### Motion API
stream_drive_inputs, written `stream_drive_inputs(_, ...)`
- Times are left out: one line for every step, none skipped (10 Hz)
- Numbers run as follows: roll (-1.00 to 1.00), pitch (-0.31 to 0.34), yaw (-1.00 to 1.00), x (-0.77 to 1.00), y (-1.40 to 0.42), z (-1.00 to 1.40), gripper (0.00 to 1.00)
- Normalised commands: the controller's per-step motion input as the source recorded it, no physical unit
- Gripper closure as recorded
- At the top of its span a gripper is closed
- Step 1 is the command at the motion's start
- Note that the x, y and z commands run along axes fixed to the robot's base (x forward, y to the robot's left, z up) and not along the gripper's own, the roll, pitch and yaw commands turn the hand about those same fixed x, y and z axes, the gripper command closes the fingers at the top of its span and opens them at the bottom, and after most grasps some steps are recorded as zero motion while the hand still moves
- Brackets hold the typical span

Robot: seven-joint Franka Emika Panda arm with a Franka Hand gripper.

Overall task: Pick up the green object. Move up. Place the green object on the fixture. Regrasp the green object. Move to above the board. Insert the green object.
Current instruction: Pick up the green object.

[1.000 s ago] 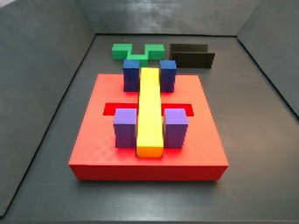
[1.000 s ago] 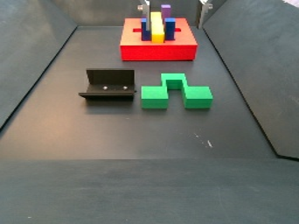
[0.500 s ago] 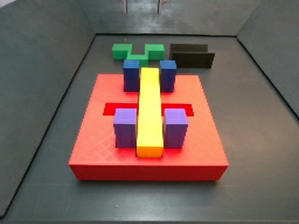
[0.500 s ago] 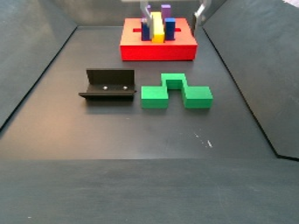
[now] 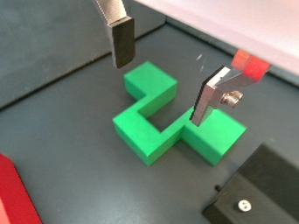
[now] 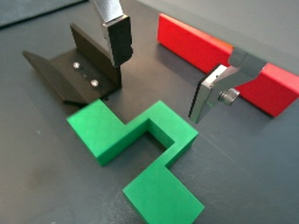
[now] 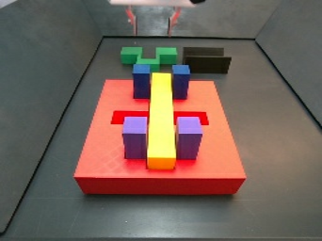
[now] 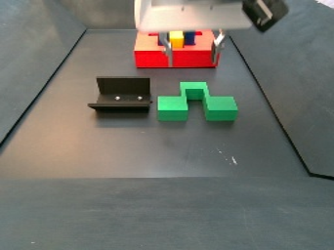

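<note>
Hovering with fingers spread, the gripper (image 5: pixel 162 77) is positioned above the green object (image 5: pixel 176 122); fixture (image 6: pixel 79 66) adjacent.

Light: was even and fairly bright in all views, seemingly from overhead.
Shadows: lay soft and short under the green object (image 5: pixel 176 118) below the gripper (image 5: pixel 162 74).
Glare: a pale sheen sat on the floor (image 8: pixel 156 146) beneath the gripper (image 8: pixel 179 15).
Focus: finger plates (image 6: pixel 114 37) looked slightly soft.
</note>
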Motion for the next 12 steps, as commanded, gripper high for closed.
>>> stream_drive_inputs(0.15, 0.0, 0.12, 0.0, -0.05, -0.53, 0.0)
stream_drive_inputs(0.14, 0.0, 0.12, 0.0, -0.04, -0.53, 0.0)
stream_drive_inputs(0.13, 0.0, 0.11, 0.0, -0.04, -0.56, 0.0)
stream_drive_inputs(0.12, 0.0, 0.08, 0.0, -0.04, -0.56, 0.0)
stream_drive_inputs(0.11, 0.0, 0.06, 0.0, -0.05, -0.54, 0.0)
stream_drive_inputs(0.1, 0.0, 0.03, 0.0, -0.07, -0.51, 0.0)
stream_drive_inputs(0.1, 0.0, 0.0, -0.18, -0.09, -0.48, 0.0)
stream_drive_inputs(0.11, 0.003, -0.05, -0.24, -0.06, -0.35, 0.0)
stream_drive_inputs(0.07, 0.0, -0.07, -0.22, -0.09, -0.29, 0.0)
stream_drive_inputs(0.01, 0.0, -0.06, -0.13, -0.08, -0.2, 0.0)
stream_drive_inputs(0.0, -0.001, -0.01, -0.11, -0.04, -0.11, 0.0)
stream_drive_inputs(0.02, 0.0, -0.01, -0.08, -0.09, -0.11, 0.0)
